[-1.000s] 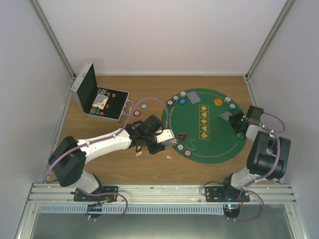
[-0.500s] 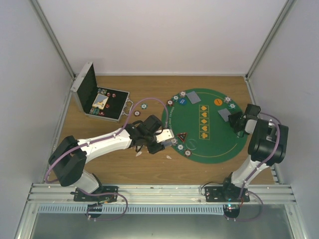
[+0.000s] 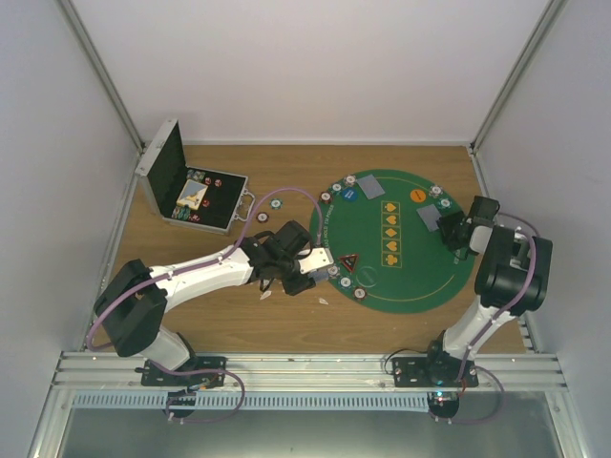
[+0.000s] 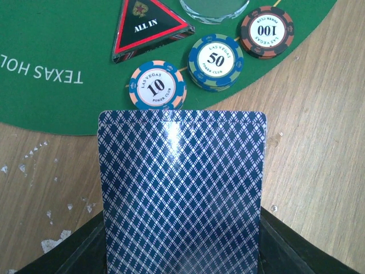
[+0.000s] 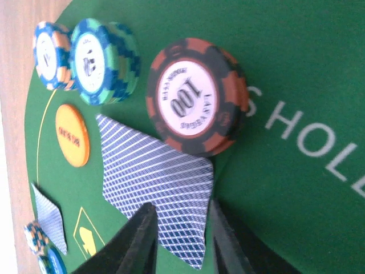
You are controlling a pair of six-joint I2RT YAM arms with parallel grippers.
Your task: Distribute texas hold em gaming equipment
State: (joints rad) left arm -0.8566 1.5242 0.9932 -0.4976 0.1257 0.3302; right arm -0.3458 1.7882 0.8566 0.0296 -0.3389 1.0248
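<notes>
My left gripper [image 3: 318, 260] is shut on a deck of blue-backed playing cards [image 4: 182, 188], held just off the green mat's [image 3: 410, 277] left edge. Past that deck lie the 10 chip [image 4: 157, 85], the 50 chip [image 4: 215, 61], the 100 chip [image 4: 267, 31] and the red-black ALL IN token [image 4: 148, 25]. My right gripper [image 5: 182, 204] stands open low over a card [image 5: 154, 165], which lies flat on the mat beside a 100 chip [image 5: 197, 97]. A green-blue chip stack [image 5: 102, 60] and an orange button [image 5: 72, 135] sit near it.
An open metal case [image 3: 196, 196] with chips and cards stands at the back left. Two chips [image 3: 270, 210] lie on the wood near it. A blue button [image 3: 351, 194] and a further card [image 3: 370, 186] rest on the mat's far side. White scraps [image 3: 323, 301] dot the wood.
The right gripper's jaws have parted, leaving its card flat on the mat, and that hand has come down a little. The left arm holds still with its deck.
</notes>
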